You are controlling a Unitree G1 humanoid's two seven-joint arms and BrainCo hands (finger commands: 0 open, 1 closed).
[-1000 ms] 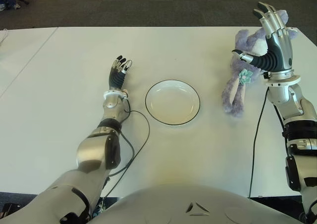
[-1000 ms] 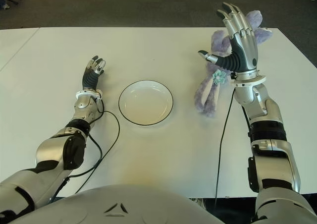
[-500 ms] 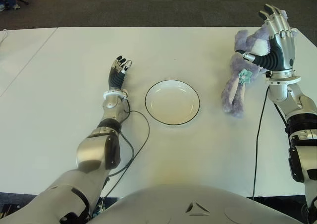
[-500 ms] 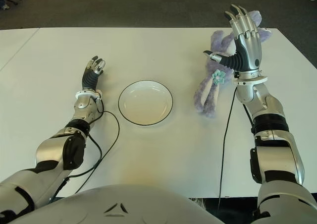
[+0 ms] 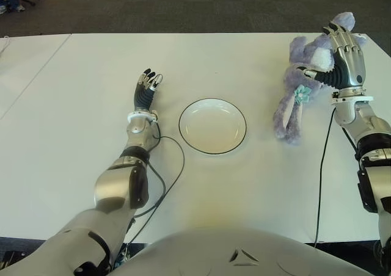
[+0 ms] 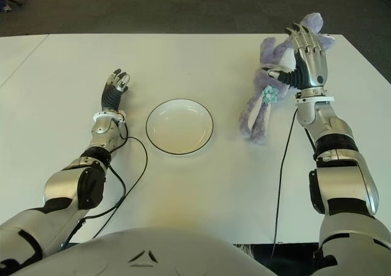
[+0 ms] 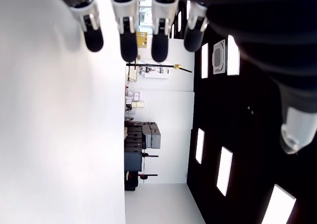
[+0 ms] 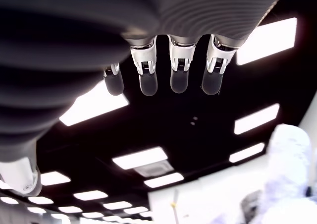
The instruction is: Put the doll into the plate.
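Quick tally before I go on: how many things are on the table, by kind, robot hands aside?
Doll: 1, a purple plush doll on the right side, with the open right hand beside it
Plate: 1, a white plate with a dark rim, with nothing in it, mid-table
Cable: 2, a black cable by the left forearm and another by the right
Total: 4

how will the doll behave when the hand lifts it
The doll looks plush, so probably soft and light. Its long limbs trail limply on the table, so they would likely dangle. The right hand, fingers open beside it, may need a firm squeeze.
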